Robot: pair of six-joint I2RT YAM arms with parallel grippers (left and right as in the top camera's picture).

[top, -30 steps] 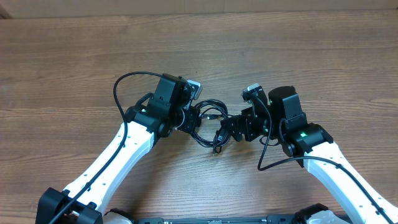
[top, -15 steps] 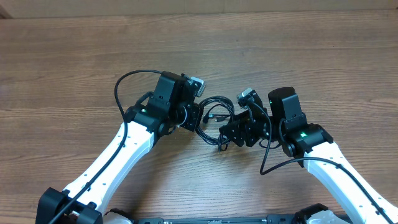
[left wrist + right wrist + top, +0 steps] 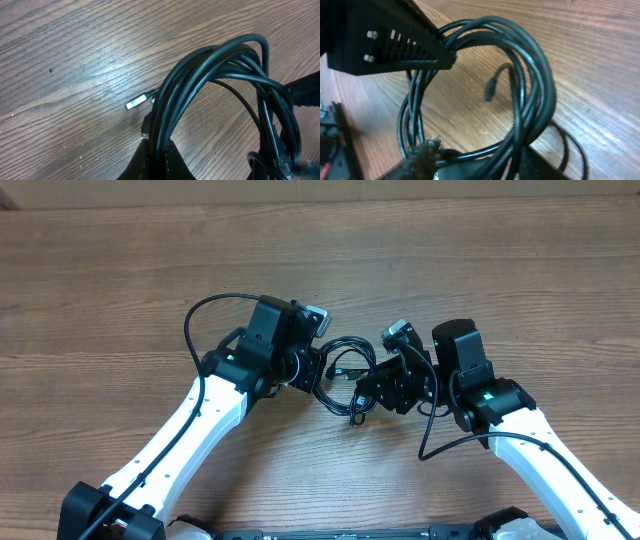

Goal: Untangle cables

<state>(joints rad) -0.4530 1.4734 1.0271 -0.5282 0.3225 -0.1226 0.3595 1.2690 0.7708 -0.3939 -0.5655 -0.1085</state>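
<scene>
The left gripper (image 3: 156,152) is pinched shut on the cables (image 3: 172,95), several strands bunched between its fingers. The right gripper (image 3: 445,100) is about half open and closing, the coil lying against both fingers; I cannot tell whether it truly holds any strand. Over the last second it has barely moved. The cables span the gap between both grippers over the table (image 3: 120,280), and in my judgement nothing has been separated yet.
</scene>
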